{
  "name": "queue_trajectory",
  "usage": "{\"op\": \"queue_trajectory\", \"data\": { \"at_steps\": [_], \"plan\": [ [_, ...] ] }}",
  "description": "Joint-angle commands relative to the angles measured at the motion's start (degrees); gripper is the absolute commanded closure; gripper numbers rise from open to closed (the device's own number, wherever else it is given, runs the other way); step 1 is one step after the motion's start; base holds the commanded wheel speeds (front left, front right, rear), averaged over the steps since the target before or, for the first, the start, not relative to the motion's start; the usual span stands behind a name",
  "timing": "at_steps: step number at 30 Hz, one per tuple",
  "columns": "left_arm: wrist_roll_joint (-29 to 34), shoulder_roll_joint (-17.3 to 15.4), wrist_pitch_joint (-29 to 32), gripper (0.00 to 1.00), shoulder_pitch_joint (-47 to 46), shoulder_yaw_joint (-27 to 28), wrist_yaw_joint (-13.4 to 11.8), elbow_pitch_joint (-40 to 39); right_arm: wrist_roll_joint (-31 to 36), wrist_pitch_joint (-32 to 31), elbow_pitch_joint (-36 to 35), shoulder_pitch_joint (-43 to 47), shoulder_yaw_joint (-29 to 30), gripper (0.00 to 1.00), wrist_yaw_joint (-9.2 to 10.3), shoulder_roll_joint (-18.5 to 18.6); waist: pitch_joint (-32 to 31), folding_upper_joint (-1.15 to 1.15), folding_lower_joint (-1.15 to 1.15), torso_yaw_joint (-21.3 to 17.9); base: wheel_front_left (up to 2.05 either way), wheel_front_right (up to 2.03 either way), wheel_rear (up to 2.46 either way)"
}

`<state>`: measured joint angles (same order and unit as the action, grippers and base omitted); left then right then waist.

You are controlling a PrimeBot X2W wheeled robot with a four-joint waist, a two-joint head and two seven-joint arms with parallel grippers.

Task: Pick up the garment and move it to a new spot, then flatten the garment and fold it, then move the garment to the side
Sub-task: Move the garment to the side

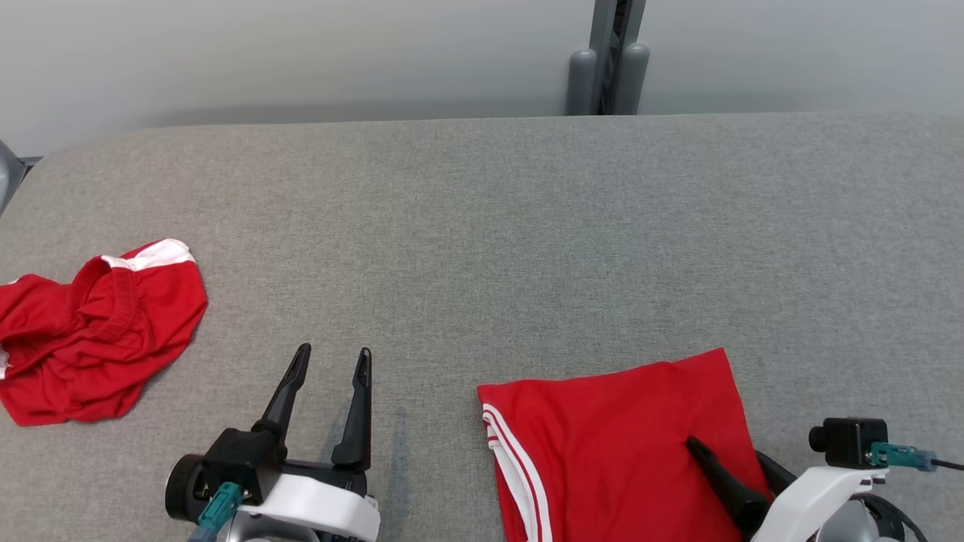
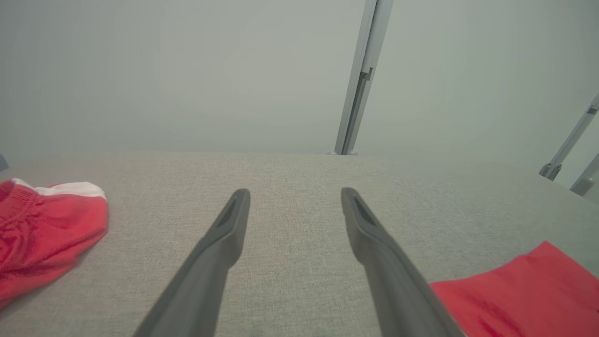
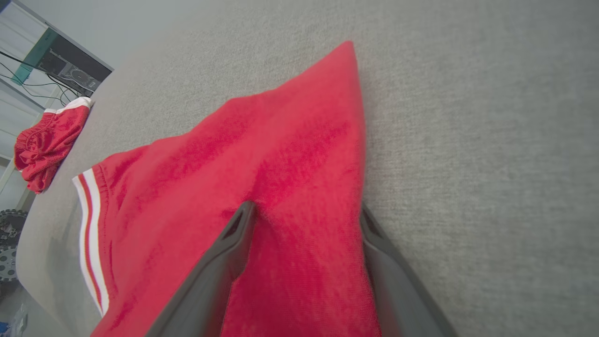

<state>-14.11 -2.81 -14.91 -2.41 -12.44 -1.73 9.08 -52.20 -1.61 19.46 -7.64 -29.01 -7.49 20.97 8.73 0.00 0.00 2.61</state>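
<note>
Red folded garment lies flat on the grey fabric-covered table, at the near right. Shape roughly rectangular, far right corner pointed. Surface smooth, few creases. White stripes run along its left edge. Right hand sits at the garment's near right part, fingers spread wide; the wrist view shows red cloth lying between them, with no pinch visible. Left hand is over bare table left of the garment, fingers wide apart and holding nothing. Crumpled garment, also red with white trim, sits bunched at the far left, well apart.
</note>
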Motion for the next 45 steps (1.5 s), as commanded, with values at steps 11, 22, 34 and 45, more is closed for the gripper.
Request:
{"op": "queue_trajectory", "data": {
  "at_steps": [11,22,34,45],
  "plan": [
    [0.7,-0.2,-0.2,0.0,-0.1,0.1,0.3,0.0,-2.1,2.8,1.8,-3.9,-6.7,1.0,-0.01,4.2,0.3,0.0,0.0,0.4,0.0,0.0,0.0],
    [1.4,-0.2,-0.2,0.0,-4.0,-2.8,1.4,-1.2,2.9,5.5,3.9,-12.2,-13.3,1.0,0.01,12.6,3.4,0.0,0.0,-2.3,0.0,0.0,0.0],
    [6.9,-0.2,-0.2,0.0,-16.2,-7.1,4.4,-2.8,3.8,9.2,5.7,-27.3,-15.2,1.0,0.01,24.5,18.7,0.0,0.0,-5.5,0.0,0.0,0.0],
    [8.6,-0.2,-0.2,0.0,-26.5,-9.4,4.8,-4.6,0.0,11.0,17.2,-37.9,-13.6,1.0,0.17,29.9,29.9,0.0,0.0,-7.4,0.0,0.0,0.0]
  ]
}}
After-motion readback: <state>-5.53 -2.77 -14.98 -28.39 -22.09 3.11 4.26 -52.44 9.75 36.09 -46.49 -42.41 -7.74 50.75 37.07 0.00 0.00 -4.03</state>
